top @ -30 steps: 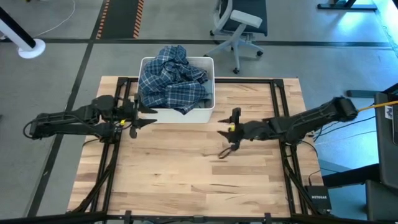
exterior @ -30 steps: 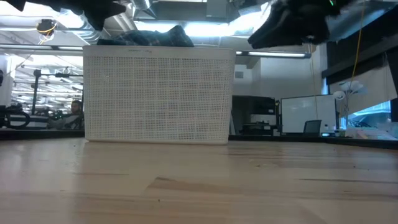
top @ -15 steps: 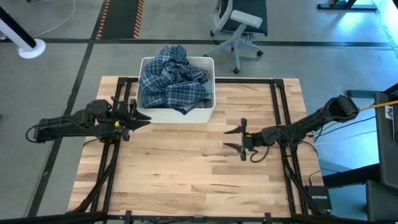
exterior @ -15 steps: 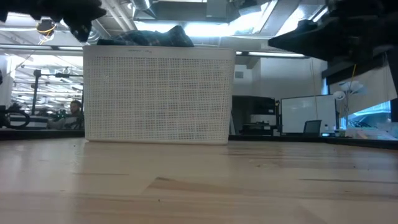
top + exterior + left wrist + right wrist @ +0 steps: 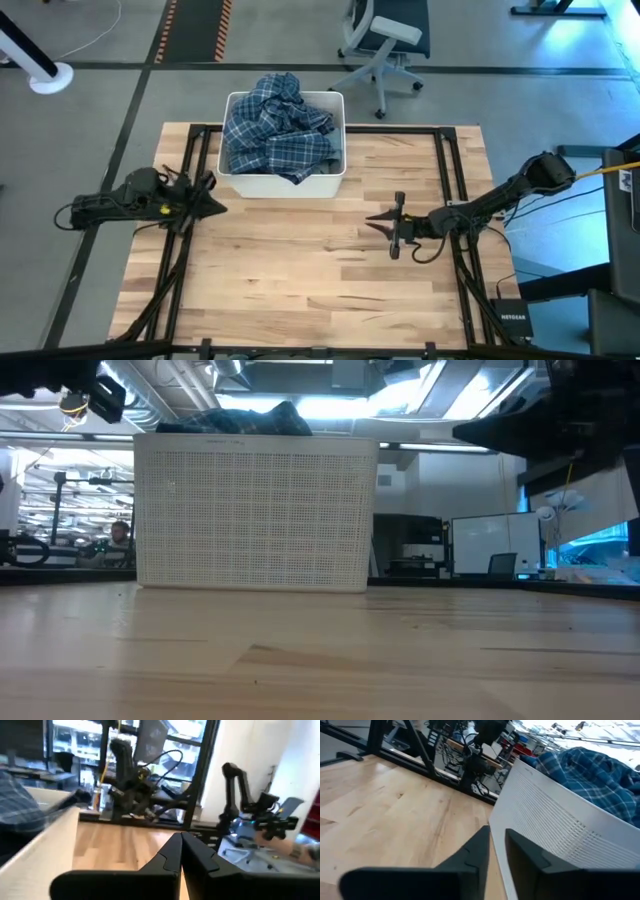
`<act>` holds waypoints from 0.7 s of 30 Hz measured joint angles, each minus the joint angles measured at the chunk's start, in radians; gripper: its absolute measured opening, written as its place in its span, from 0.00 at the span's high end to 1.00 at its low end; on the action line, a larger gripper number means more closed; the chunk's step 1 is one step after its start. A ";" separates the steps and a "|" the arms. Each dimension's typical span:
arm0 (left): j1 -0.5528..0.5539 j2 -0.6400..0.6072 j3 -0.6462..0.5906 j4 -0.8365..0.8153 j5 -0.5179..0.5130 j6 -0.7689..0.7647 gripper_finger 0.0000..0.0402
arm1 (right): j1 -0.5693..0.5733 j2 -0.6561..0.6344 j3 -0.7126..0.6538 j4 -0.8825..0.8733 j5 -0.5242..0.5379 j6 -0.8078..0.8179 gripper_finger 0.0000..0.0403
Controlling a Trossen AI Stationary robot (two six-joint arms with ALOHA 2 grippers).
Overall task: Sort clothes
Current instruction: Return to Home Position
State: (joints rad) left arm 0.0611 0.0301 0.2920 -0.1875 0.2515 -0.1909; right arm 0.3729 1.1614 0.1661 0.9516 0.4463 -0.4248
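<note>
A blue-white plaid shirt lies heaped in the white bin at the table's far middle and spills over its near rim. The shirt's top shows above the bin's mesh wall in the low view. My left gripper is shut and level near the table's left edge, left of the bin's near corner, holding nothing. My right gripper points level toward the bin from the right half of the table. In the right wrist view its fingers stand a narrow gap apart with nothing between them.
Black frame rails run along the table's left and right sides. An office chair stands beyond the far edge. Bare wood spreads across the middle and near part of the table.
My left gripper has drawn back toward the table's left edge, sunk a little and shut. My right gripper has come down, pulled back toward the right edge and tipped to level, and its fingers have closed to a narrow gap. The shirt and bin have stayed put.
</note>
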 joint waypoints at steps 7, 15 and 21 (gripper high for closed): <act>-0.009 -0.006 -0.080 -0.096 -0.150 -0.081 1.00 | -0.025 0.000 0.000 0.008 -0.018 -0.014 0.96; -0.009 -0.011 -0.219 0.117 -0.193 0.020 1.00 | -0.135 0.000 0.000 0.000 -0.184 -0.014 0.95; -0.008 -0.018 -0.221 0.098 -0.180 0.089 0.99 | -0.259 -0.051 -0.040 -0.029 -0.319 -0.014 0.98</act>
State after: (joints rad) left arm 0.0528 0.0120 0.0711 -0.0893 0.0716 -0.1018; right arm 0.1138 1.1109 0.1266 0.9228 0.1275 -0.4388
